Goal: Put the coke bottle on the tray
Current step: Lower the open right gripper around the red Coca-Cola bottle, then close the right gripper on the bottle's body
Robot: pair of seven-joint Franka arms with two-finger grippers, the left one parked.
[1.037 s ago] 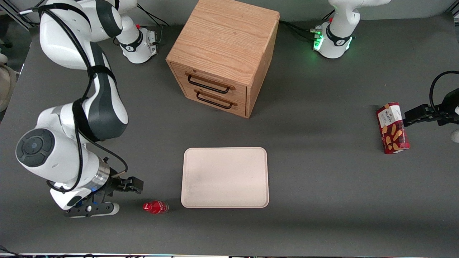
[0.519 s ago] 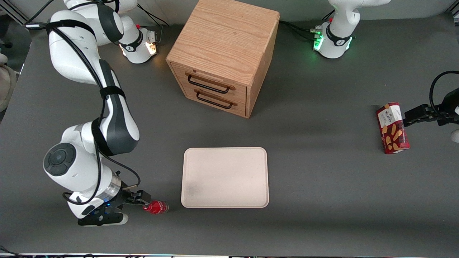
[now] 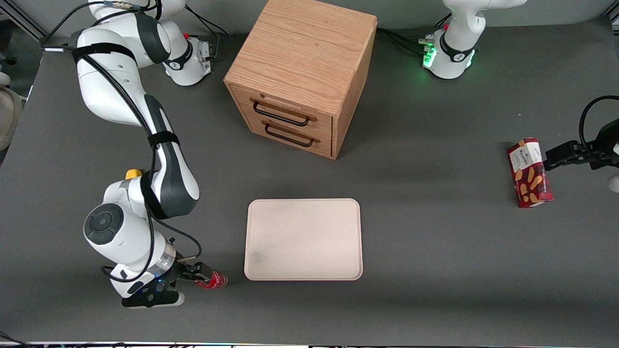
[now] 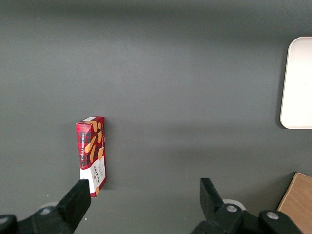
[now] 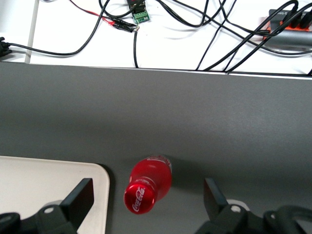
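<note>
Dark grey matting covers the table [image 3: 435, 270], and close to its front edge the coke bottle [image 3: 212, 279] stands upright on it, just beside the tray's near corner, toward the working arm's end. The wrist view looks down on its red cap with the bottle [image 5: 147, 185] between the two spread fingers [image 5: 78, 197], neither one touching it. The end effector [image 3: 200, 275] is thus wide open, still well above the bottle, so the step in hand looks like the approach to the grasp.

To do it well, I would sink much further so the pads meet the body below the cap, not the cap alone, and keep the bottle centred between the fingers, as it is now. A one-sided touch could tip so light a bottle. Close gently, lift straight up, and clear the low rim before moving across.

The tray [image 3: 303, 239] lies bare and very near, so the carry is short. A wooden drawer box [image 3: 300, 72] stands farther from the camera; a red snack box [image 3: 528, 172] lies toward the parked arm's end.
</note>
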